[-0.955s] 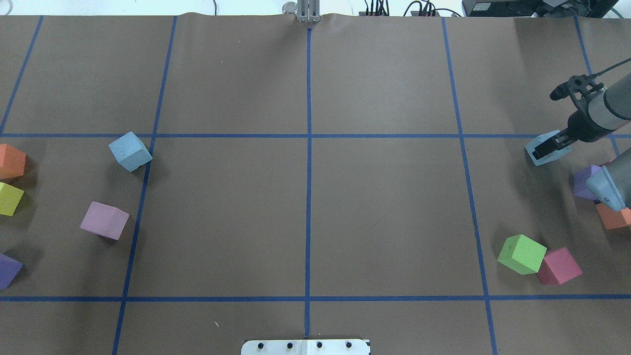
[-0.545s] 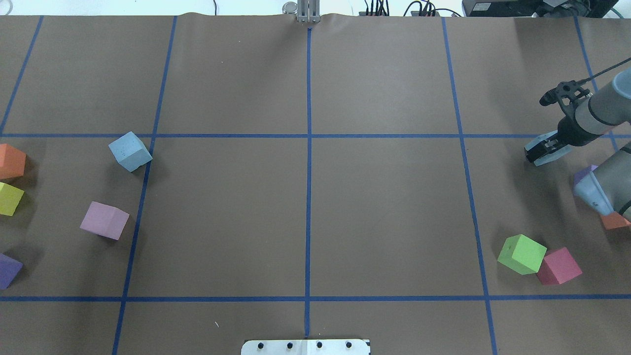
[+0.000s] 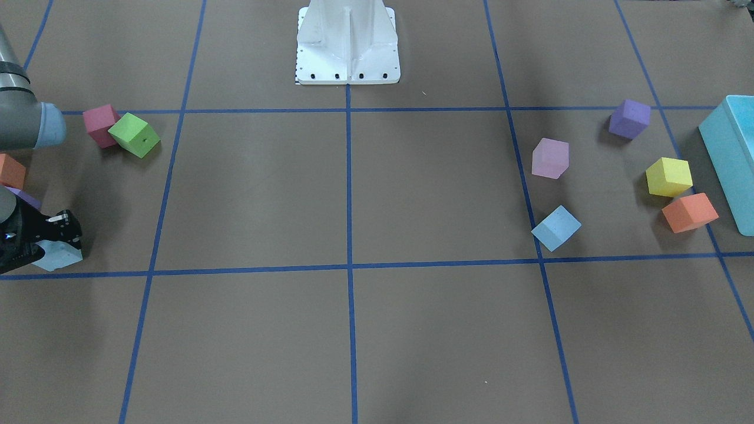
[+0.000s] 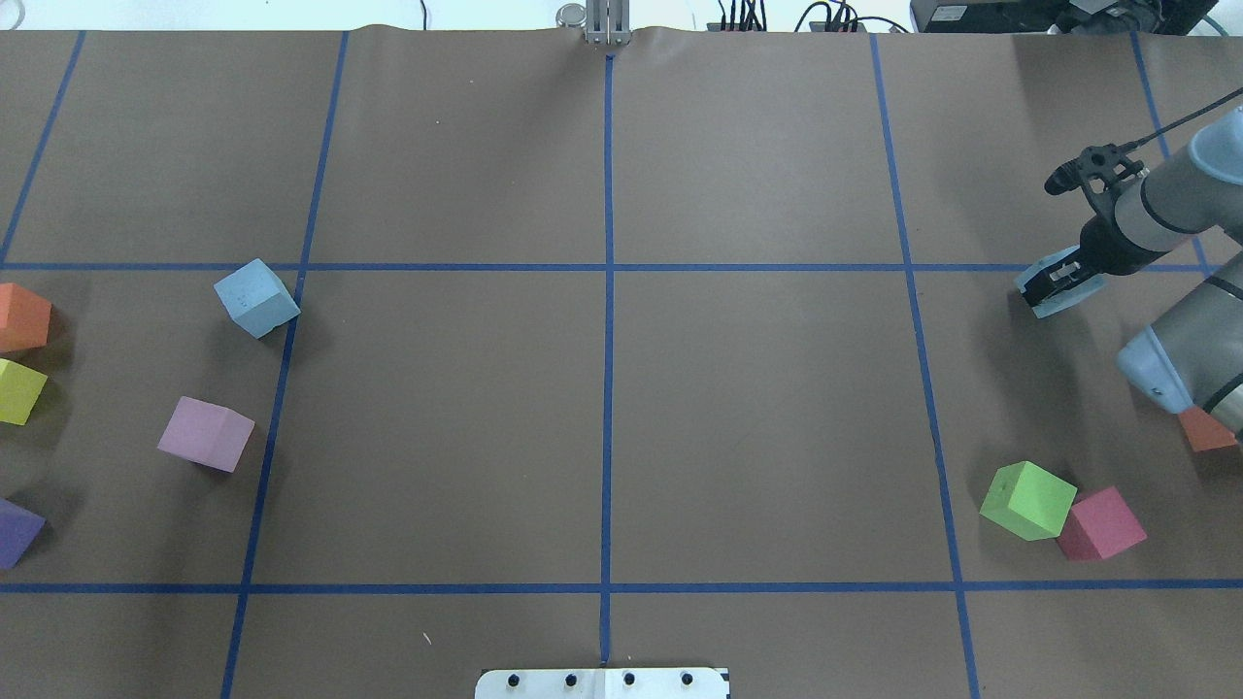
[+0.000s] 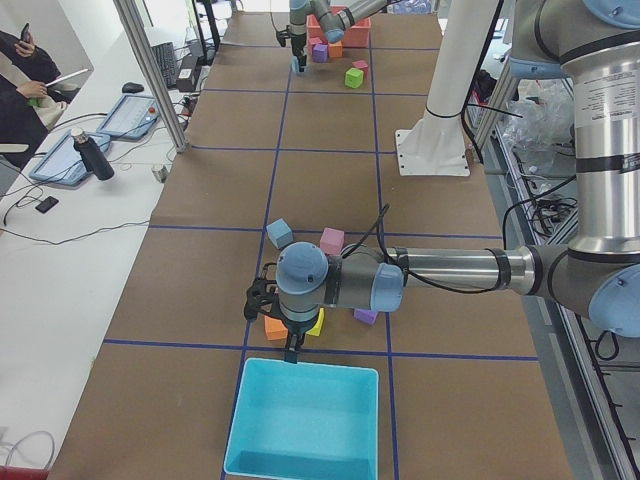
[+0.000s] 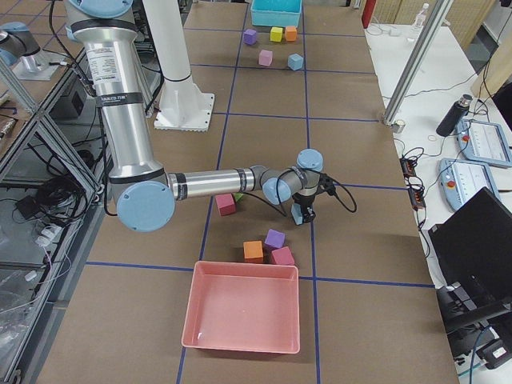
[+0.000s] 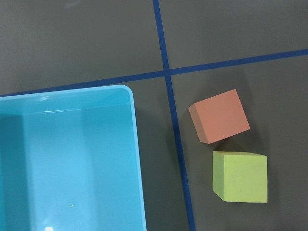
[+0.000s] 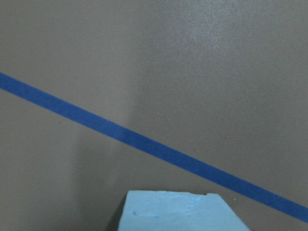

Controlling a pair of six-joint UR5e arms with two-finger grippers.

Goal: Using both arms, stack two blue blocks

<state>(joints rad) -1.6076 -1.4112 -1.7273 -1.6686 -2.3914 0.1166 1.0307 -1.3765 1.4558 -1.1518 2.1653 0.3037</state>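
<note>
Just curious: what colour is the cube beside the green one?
The cube is pinkish red, clearest in the overhead view.

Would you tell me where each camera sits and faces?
Front-facing: across the table, looking down toward the base; right arm at left edge.
Overhead: behind the robot, looking forward; right gripper at right, with the held blue block.
Exterior left: table's left end; left arm near, by teal box.
Exterior right: opposite end; right arm near.
Left wrist: down onto teal box, orange block, yellow block; no fingers.
Right wrist: down onto the held blue block.
Shared: front-facing and overhead show the loose blue block.
</note>
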